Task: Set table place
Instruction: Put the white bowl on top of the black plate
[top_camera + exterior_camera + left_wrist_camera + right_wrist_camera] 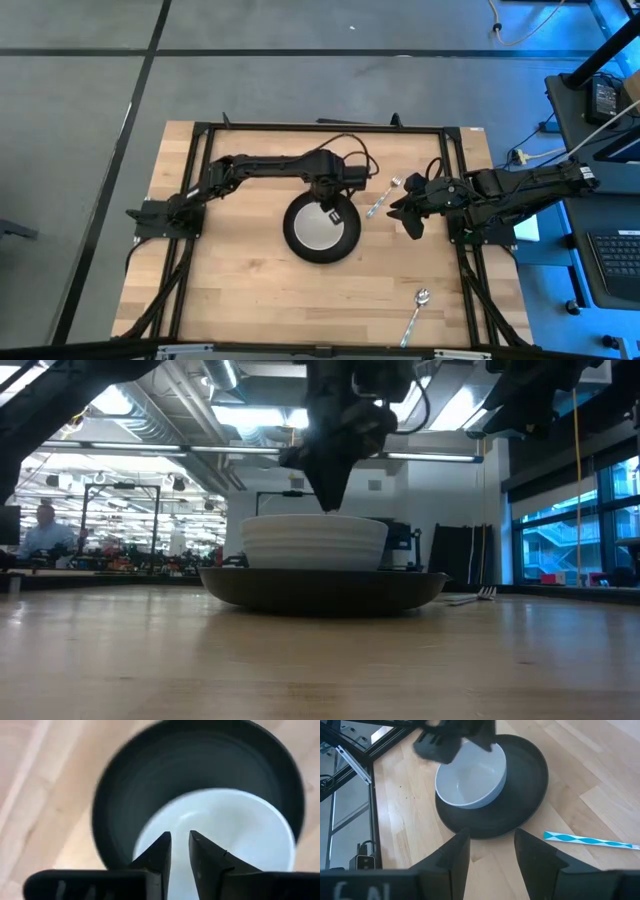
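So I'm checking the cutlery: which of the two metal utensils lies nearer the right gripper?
The silver fork, lying between the dark round plate and the right gripper. The silver spoon lies far off, near the table's front edge.

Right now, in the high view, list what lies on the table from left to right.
Black plate with the white bowl on it, under the left tool → fork → right tool → spoon near the front edge.
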Robot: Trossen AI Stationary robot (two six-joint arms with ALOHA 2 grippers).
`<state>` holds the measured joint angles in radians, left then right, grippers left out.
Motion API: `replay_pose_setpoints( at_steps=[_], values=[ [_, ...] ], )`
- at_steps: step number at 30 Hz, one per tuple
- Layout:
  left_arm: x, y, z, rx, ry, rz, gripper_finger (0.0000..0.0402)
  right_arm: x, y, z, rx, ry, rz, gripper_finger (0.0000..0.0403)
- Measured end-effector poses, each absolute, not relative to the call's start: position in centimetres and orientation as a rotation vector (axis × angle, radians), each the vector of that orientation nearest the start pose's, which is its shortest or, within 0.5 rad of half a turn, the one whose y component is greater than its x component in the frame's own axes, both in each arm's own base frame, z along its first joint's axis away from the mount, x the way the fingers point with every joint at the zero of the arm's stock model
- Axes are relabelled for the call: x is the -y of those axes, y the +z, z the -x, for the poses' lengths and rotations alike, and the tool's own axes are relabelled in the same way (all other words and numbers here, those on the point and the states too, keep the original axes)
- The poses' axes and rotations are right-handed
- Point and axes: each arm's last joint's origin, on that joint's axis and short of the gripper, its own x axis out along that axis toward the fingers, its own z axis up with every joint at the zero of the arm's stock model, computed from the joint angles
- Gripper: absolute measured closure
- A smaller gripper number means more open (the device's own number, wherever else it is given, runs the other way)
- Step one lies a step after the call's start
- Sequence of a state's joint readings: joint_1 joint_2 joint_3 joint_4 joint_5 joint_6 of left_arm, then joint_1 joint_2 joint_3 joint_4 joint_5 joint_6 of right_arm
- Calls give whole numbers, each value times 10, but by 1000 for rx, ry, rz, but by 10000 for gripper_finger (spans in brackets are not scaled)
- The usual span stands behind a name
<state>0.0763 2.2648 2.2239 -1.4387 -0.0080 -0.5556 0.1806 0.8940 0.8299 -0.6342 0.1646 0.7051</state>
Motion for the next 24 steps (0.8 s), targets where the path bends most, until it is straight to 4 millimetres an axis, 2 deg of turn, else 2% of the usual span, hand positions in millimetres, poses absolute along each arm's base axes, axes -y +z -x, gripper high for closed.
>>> replay_pose_setpoints(
  at_steps=[7,16,24],
  values=[
    [-8,256,-449,-1397,433,470,396,-27,292,-175,-659,-225,-556,247],
    [-11,230,-457,-1348,461,574,401,-27,292,-175,-660,-226,-557,247],
    [-12,217,-459,-1322,473,594,401,-27,292,-175,-660,-226,-556,247]
  ],
)
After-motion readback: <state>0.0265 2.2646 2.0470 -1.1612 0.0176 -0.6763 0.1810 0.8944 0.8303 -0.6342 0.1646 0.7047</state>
